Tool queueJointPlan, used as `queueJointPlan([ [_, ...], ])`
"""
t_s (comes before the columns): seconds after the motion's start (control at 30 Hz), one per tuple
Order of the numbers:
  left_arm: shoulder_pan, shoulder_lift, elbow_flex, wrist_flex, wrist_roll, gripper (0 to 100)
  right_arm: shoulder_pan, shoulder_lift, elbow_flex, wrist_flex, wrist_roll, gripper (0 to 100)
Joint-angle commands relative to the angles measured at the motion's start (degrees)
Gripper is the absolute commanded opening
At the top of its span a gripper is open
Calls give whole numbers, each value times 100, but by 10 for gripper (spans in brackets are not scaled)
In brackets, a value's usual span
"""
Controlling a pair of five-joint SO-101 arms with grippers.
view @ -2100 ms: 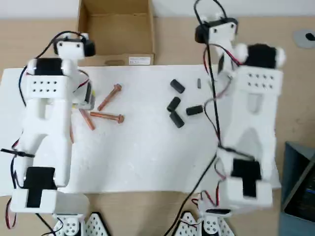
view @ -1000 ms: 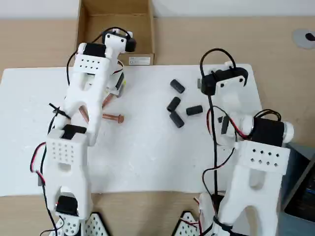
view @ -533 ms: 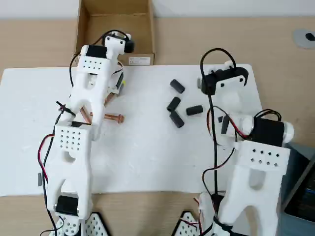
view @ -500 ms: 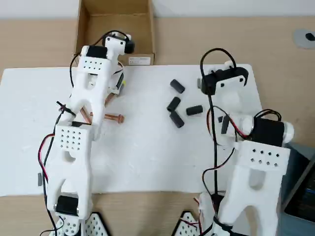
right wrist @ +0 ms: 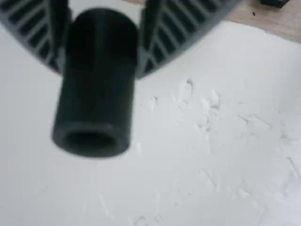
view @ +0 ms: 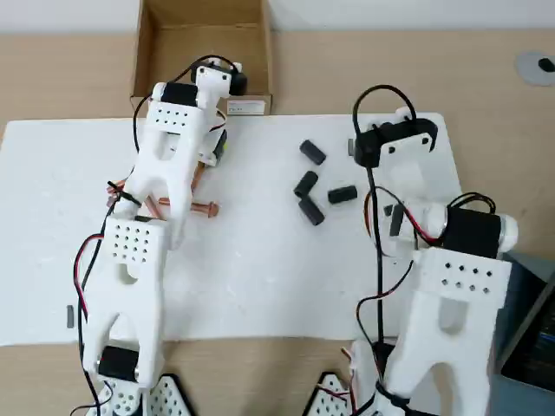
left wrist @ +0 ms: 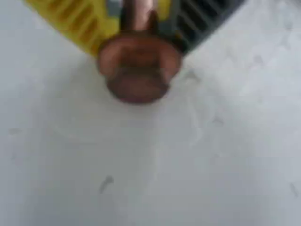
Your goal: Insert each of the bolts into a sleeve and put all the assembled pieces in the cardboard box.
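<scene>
Near the cardboard box (view: 144,54), left end effector (left wrist: 141,16) — clamping bolt (left wrist: 139,70) — edged right.

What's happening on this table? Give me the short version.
The left gripper is shut on a copper bolt near the cardboard box. The right gripper is shut on a black sleeve above the white foam sheet. Those two pieces are not yet joined. Four more sleeves and other bolts lie loose on the sheet.
</scene>
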Motion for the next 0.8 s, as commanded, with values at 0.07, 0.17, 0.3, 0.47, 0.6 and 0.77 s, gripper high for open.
queueJointPlan([
  [0.07,-53,40,-149,-35,-18,3,75,-198,-4,-62,53,10],
  [0.17,-35,-163,-360,369,-18,3,66,-207,-84,53,44,10],
  [0.3,70,-470,-1020,1081,9,3,66,-207,-365,264,9,10],
  [0.47,97,-1174,-1204,1143,1134,1,75,-207,-831,668,9,10],
  [0.6,167,-2062,-818,1143,1565,1,101,-207,-1086,809,9,10],
  [0.77,422,-3530,141,1143,1556,1,101,-453,-1367,809,9,10],
])
